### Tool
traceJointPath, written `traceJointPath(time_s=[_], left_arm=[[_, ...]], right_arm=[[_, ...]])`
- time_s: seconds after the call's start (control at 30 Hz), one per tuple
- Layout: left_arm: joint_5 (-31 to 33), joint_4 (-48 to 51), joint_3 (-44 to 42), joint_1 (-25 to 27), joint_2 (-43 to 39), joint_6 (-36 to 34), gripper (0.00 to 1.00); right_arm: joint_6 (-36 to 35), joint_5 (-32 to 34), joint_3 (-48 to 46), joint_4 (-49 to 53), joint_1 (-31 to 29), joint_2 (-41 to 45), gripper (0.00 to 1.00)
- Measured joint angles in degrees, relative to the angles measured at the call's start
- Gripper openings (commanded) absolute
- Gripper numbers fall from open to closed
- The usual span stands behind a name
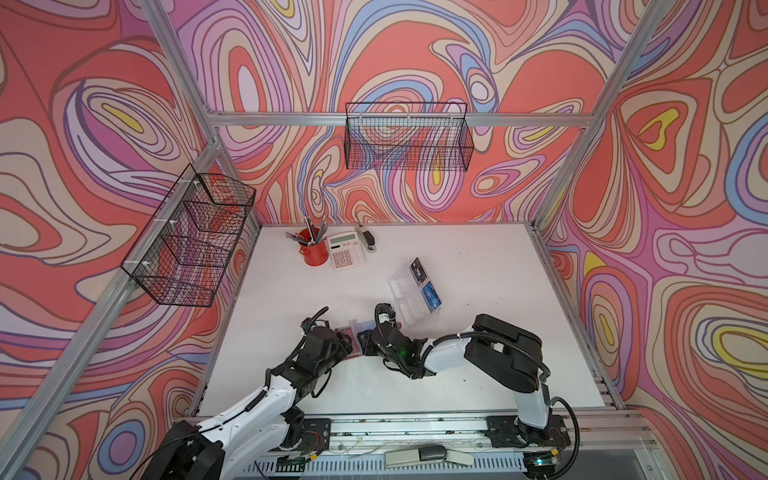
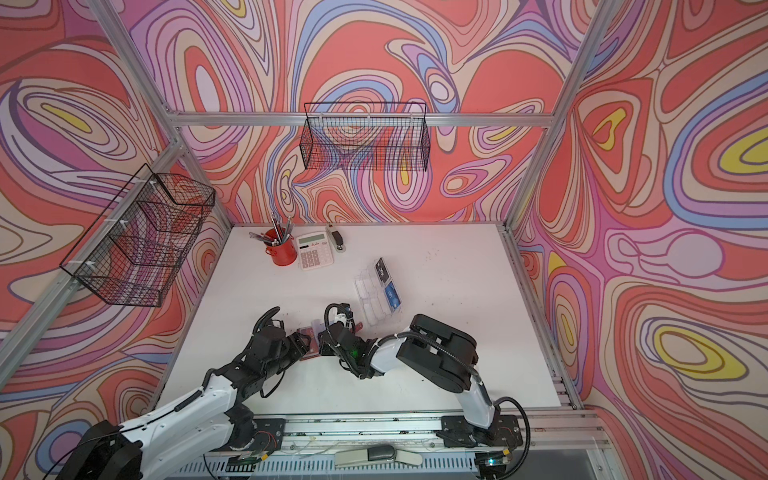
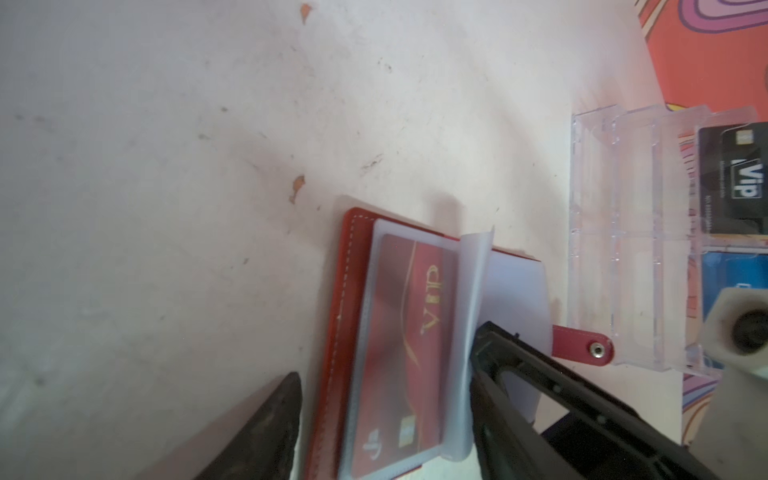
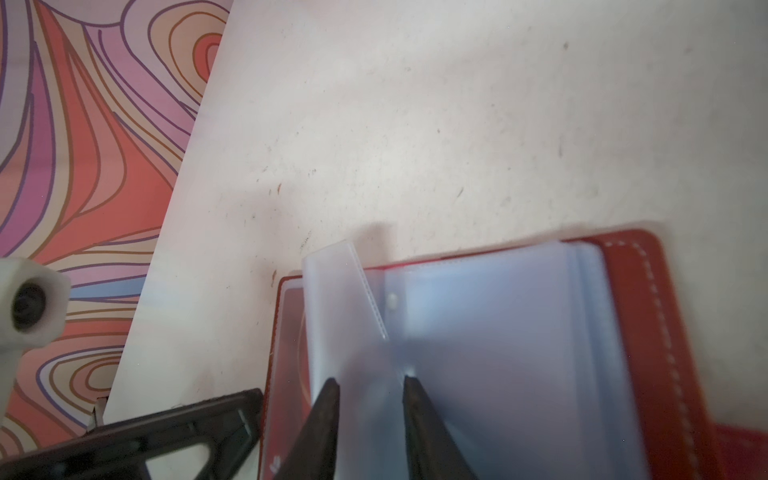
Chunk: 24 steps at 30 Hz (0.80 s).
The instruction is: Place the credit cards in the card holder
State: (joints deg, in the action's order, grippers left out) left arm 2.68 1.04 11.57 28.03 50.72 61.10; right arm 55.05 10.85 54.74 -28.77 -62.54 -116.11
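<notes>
Crowding the holder (image 3: 352,299) near the surface's (image 1: 457,353) front edge: L end effector (image 1: 350,345) open astride it, R end effector (image 4: 370,382) jaws slightly apart round a raised sleeve (image 4: 345,316). Inside, a red card (image 3: 415,324); stand (image 1: 401,291) just beside w/ black card (image 1: 417,268), blue card (image 1: 431,296).

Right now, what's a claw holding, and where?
Right claw straddles one end of the holder's raised sleeve; grip cannot be told. Left claw holds nothing.
</notes>
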Motion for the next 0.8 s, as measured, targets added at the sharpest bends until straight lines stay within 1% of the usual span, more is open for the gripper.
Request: traceJointPath(time_s=[0.2,0.33,0.43,0.5,0.6,0.73,0.8], left_arm=[[1.9,5.77,0.0,0.0,-10.69,-1.68,0.54],[2.08,6.67,-0.61,0.0,-17.99,-2.45,0.53],[1.88,6.71,-1.44,0.0,-21.16,-2.69,0.52],[1.44,6.62,-1.99,0.0,-21.79,-2.84,0.51],[0.37,6.4,-2.25,0.0,-20.52,-3.06,0.49],[-1.42,4.68,-2.25,0.0,-15.1,-3.45,0.45],[-2.49,3.41,-2.25,0.0,-12.0,-3.54,0.4]], right_arm=[[0.22,-1.9,-0.39,-1.62,0.02,-0.22,0.25],[0.15,-4.07,-1.16,-4.04,0.02,-0.48,0.25],[0.15,-5.84,-1.2,-5.6,0.0,-0.85,0.25],[0.15,-6.62,-1.46,-6.86,0.0,-0.85,0.25],[0.15,-7.69,-2.45,-9.38,0.0,-0.85,0.26],[0.15,-9.09,-3.52,-11.69,0.0,-0.85,0.25],[0.22,-9.46,-3.67,-12.66,0.0,-0.85,0.25]])
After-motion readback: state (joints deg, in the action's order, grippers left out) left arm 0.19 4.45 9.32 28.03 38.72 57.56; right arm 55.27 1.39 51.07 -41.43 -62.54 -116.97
